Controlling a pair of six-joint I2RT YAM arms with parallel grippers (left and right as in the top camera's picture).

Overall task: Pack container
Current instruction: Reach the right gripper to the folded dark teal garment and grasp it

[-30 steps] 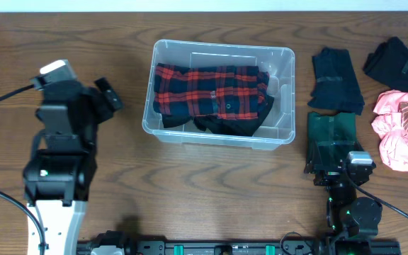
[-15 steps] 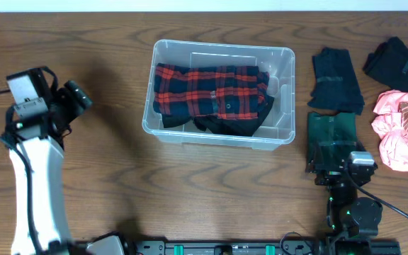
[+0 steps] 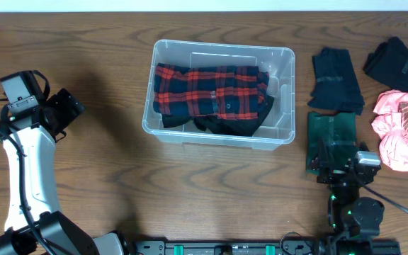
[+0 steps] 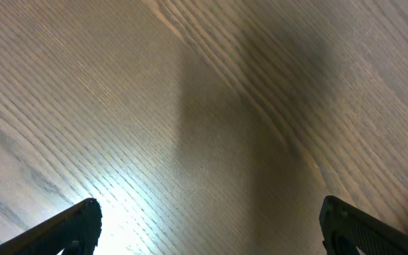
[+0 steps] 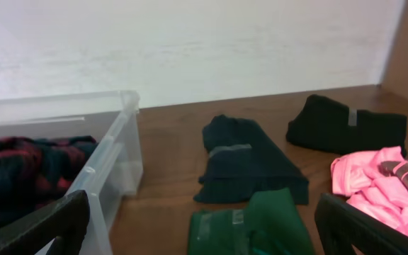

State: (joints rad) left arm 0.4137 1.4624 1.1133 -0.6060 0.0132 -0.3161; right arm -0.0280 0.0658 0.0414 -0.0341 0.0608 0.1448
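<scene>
The clear plastic container (image 3: 285, 92) stands in the middle of the table and holds a folded red and black plaid garment (image 3: 211, 88); its corner also shows in the right wrist view (image 5: 122, 152). My left gripper (image 3: 68, 106) is open and empty over bare wood at the far left, its fingertips wide apart in the left wrist view (image 4: 207, 227). My right gripper (image 3: 329, 164) is open over a folded dark green garment (image 3: 335, 131), which lies between its fingers in the right wrist view (image 5: 261, 223).
Right of the container lie a dark navy folded garment (image 3: 336, 79), a black garment (image 3: 397, 62) and a pink garment (image 3: 400, 129). These also show in the right wrist view: navy (image 5: 246, 163), black (image 5: 346, 127), pink (image 5: 384, 188). A white wall stands behind.
My left arm has swung away from the container toward the table's far left edge. The right arm has barely shifted.
</scene>
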